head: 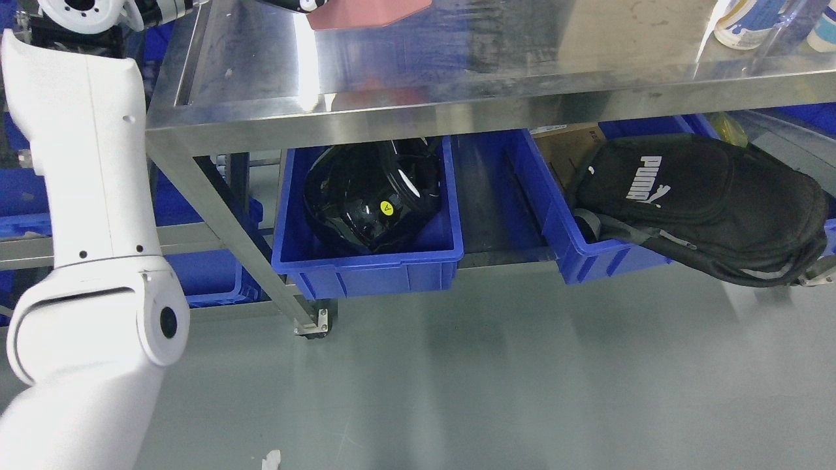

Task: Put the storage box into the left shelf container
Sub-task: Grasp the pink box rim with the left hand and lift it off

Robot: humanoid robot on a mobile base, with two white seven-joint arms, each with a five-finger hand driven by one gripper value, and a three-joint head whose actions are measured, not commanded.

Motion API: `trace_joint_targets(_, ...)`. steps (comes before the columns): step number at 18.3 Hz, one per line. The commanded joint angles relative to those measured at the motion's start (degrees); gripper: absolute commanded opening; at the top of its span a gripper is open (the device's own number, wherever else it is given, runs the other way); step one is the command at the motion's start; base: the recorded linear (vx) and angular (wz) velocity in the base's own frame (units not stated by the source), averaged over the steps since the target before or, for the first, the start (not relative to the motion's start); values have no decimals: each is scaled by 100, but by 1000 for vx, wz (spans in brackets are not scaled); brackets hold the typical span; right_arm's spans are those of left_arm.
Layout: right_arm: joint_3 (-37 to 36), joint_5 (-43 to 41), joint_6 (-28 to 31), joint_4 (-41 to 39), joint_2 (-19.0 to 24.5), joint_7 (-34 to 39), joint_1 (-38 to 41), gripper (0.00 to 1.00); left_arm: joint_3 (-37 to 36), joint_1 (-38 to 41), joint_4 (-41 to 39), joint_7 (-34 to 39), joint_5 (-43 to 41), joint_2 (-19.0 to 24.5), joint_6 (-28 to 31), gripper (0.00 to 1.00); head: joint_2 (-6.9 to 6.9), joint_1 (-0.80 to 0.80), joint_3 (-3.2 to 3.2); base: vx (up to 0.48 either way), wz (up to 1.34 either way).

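Under the steel tabletop [457,59], on the lower shelf, sat two blue bins. The left bin [369,264] held a glossy black helmet [369,196] with a small yellow sticker on its shell, and the helmet filled most of the bin. The right bin [581,241] stood apart from it, with a strip of bare shelf between them. A black backpack [705,202] with white lettering lay across the right bin, draped over its rim and hanging out past its right side. A piece of brown cardboard [565,147] showed behind the backpack, under the tabletop edge.

Above the tabletop, at the top edge of the view, was a flat pink-red thing [366,13], most likely the storage box, though only part of it showed. It was well above the left bin and not inside it. Just beside it, to its left, a dark and white part of the left robot hand [297,5] reached in at the very top, cut off by the frame, so I could not tell how its fingers stood or whether they touched the pink thing.

The white left arm [91,248] rose along the left side of the view, from the lower corner up to the top. White and blue bottles [751,23] stood at the far right corner of the tabletop. A caster [317,323] held the table leg on the grey floor [490,378]. More blue bins [209,274] showed behind the arm at the left.
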Motion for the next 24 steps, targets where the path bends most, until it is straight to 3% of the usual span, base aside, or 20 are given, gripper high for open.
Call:
trace_joint_targets(1, 0, 0, 5, -100, -100, -2, -106, 99, 490, 570, -1956, 60, 94, -271, -76, 0, 0, 0, 0, 0, 0)
trace_joint_targets(5, 0, 0, 5, -100, -100, -2, -106, 99, 447, 1484, -3039, 280, 129, -271, -111, 0, 0, 0, 0, 0, 0)
trace_joint_targets(8, 0, 0, 5, -100, -100, -2, -106, 99, 411, 1803, -3426, 665, 147, -271, -620, 0, 0, 0, 0, 0, 0)
trace_joint_targets(12, 0, 0, 5, -100, -100, -2, -106, 99, 122, 1943, -3691, 808, 164, -271, -674, 1, 0, 0, 0, 0, 0)
trace_joint_targets(16, 0, 0, 5, -100, -100, -2, -106, 99, -406, 2663, -3849, 1026, 665, -271, -727, 1, 0, 0, 0, 0, 0)
trace_joint_targets(24, 0, 0, 5, -100, -100, -2, -106, 99, -441, 2892, -3876, 1256, 665, -271, -841, 1, 0, 0, 0, -6, 89)
